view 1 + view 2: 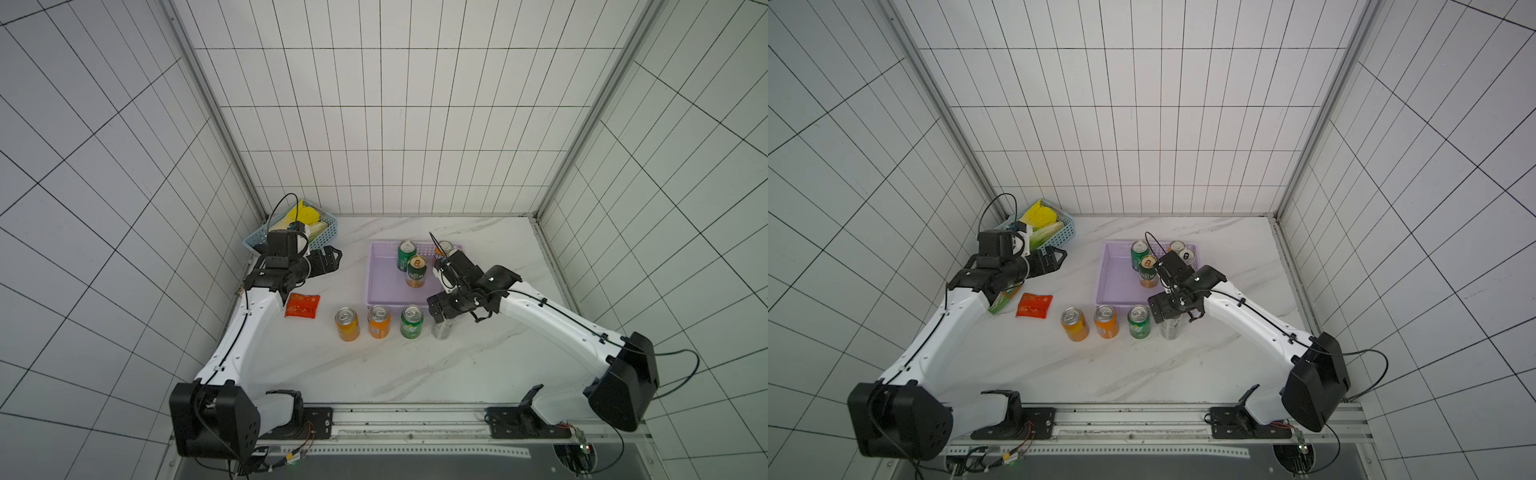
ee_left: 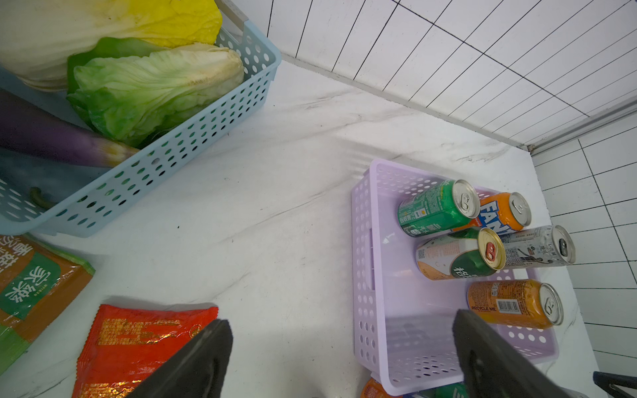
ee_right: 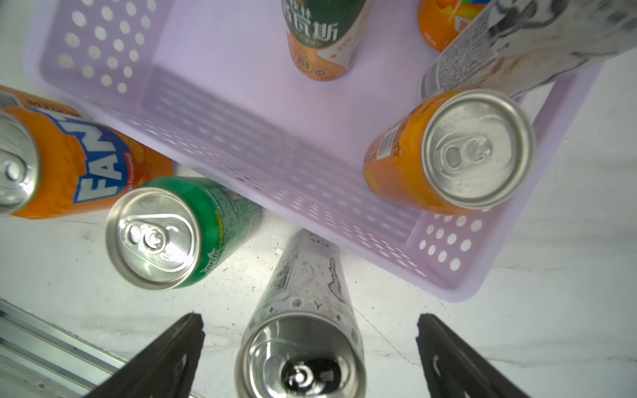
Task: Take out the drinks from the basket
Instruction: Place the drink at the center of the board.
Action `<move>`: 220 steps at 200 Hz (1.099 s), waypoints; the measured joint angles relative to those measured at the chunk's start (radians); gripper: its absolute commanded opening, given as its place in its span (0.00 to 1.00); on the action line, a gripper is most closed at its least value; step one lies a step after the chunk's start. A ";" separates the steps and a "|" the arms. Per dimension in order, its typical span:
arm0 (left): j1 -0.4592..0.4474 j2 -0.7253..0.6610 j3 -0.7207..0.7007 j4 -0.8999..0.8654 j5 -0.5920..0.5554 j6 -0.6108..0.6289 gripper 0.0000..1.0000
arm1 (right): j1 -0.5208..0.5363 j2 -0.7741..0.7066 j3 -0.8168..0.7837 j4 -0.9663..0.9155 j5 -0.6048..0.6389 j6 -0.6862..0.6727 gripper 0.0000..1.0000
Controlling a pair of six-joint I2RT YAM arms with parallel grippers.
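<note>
**Slim can set down, right pincer wide around it – five drinks left in basket**

The right pincer (image 3: 308,318) has its jaws apart, straddling the slim silver can (image 3: 306,286) with clear gaps on both sides in the right wrist view, so nothing is gripped. That can stands upright on the table (image 1: 415,374), just outside the basket's near wall. It ends a row with the green can (image 1: 411,321) and two orange cans (image 1: 378,321) (image 1: 347,324).

The left pincer (image 2: 341,324) is also spread and empty, hanging over bare table near the light-blue basket (image 2: 206,120).

The lilac basket (image 2: 365,275) holds five upright drinks:
- a green can (image 2: 434,210)
- a Fanta can (image 2: 506,213)
- a gold-topped can (image 2: 462,255)
- a second slim silver can (image 2: 537,246)
- an orange can (image 2: 513,303) in the corner

The step looks like release and retreat. To do it well:
- Lift straight up with the jaws kept wide. The slim can is tall and narrow, so a brush from one finger would likely tip it into the green can just beside it.
- Don't swing sideways until the fingers are above the can top.
- The corner orange can seems the closest next pick. Come from above, and turn the jaws so neither finger lands on the basket wall or the slim can next to it.

Materials:
- The cans are thin metal cylinders with smooth glossy print and raised rims with pull tabs. They are probably slick and easy to dent, so a grip at mid-body with moderate squeeze is safest.
- The basket is light moulded plastic with perforated sides and a flat smooth floor, and it may slide if bumped.
- The table has a polished marble look and low friction.
</note>
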 measured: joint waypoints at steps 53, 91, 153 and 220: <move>0.000 0.001 0.000 0.000 0.000 0.000 0.98 | -0.142 -0.001 0.120 -0.027 -0.033 -0.061 0.99; 0.000 0.002 0.000 0.000 0.000 0.000 0.98 | -0.229 0.055 0.167 -0.040 -0.050 -0.101 1.00; 0.000 0.003 0.000 0.000 0.000 0.000 0.98 | -0.261 0.168 0.174 -0.036 -0.060 -0.124 1.00; 0.000 0.003 0.000 0.000 0.000 0.000 0.98 | -0.264 0.277 0.174 0.003 -0.060 -0.127 0.98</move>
